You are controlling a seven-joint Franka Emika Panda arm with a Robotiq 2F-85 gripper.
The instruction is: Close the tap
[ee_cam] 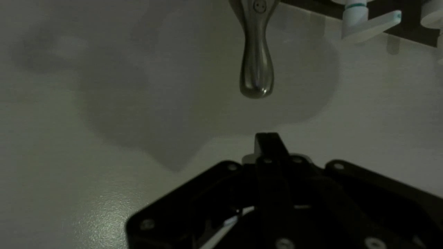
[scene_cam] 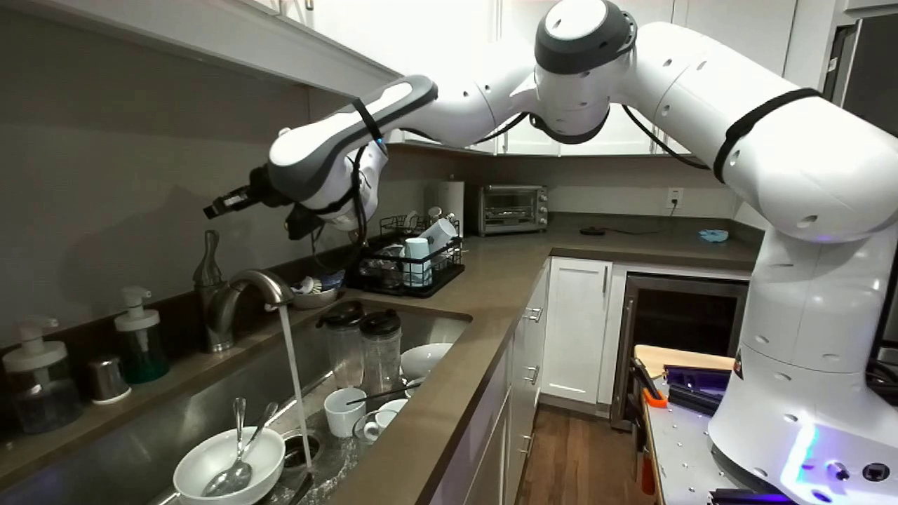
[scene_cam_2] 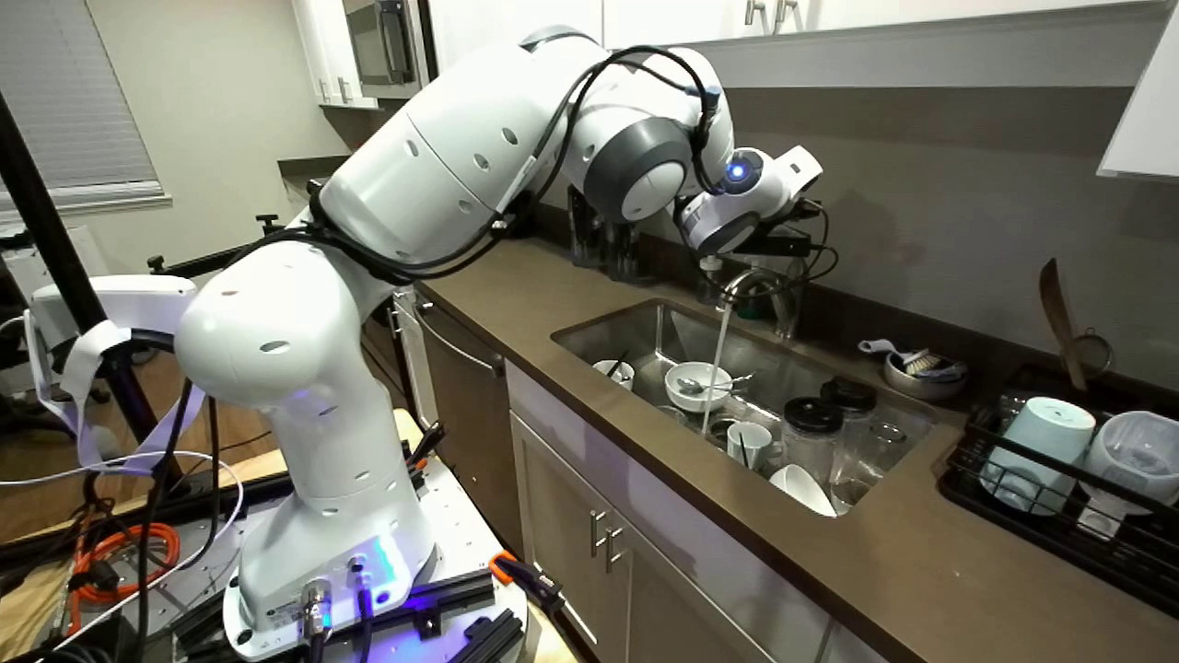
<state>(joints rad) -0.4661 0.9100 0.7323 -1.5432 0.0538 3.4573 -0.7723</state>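
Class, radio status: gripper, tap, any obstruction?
Black two-finger gripper shut, empty. Silver metal gooseneck tap running, slim lever upright. Nothing seen between gripper and lever.

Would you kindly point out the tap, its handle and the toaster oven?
Tap (scene_cam: 223,310): in an exterior view, on its body.
Handle (ee_cam: 256,52): in the wrist view, on its shaft.
Toaster oven (scene_cam: 509,210): in an exterior view, on its door.
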